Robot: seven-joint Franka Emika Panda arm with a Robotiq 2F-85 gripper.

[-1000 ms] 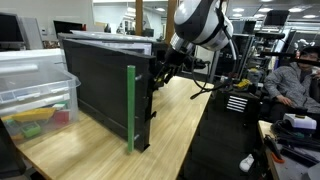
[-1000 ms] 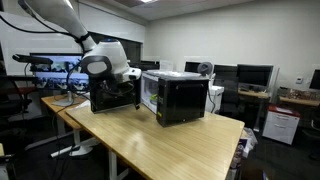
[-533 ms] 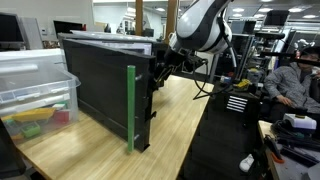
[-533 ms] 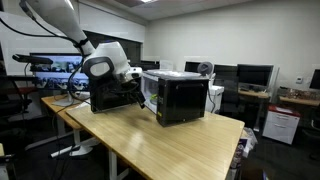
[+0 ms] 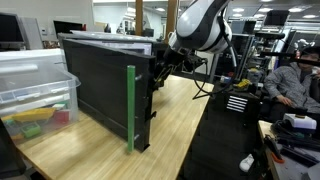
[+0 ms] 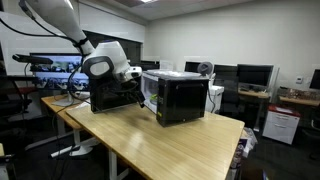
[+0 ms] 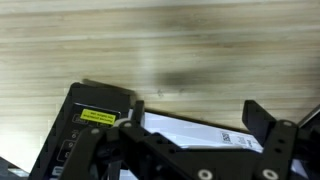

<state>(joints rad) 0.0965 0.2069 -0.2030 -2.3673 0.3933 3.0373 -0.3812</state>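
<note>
A black box-shaped appliance (image 5: 100,85) with a green vertical bar (image 5: 130,108) on its near edge stands on the wooden table (image 5: 175,125). It also shows in an exterior view (image 6: 182,97), with an open white interior. My gripper (image 5: 160,72) is at the appliance's far side, close to that interior, between it and the appliance's open black door (image 6: 108,97). In the wrist view the gripper (image 7: 200,115) is open and empty. Its two black fingers straddle a white labelled panel (image 7: 190,128). A black casing with a yellow sticker (image 7: 98,116) lies at the left.
A clear plastic bin (image 5: 35,90) with coloured items stands at the table's left end. A seated person (image 5: 295,80) and a black stand are to the right of the table. Desks with monitors (image 6: 250,75) fill the room behind.
Over the first half second the arm's wrist shifted slightly toward the appliance. Since then nothing has visibly moved. The gripper stays open.
</note>
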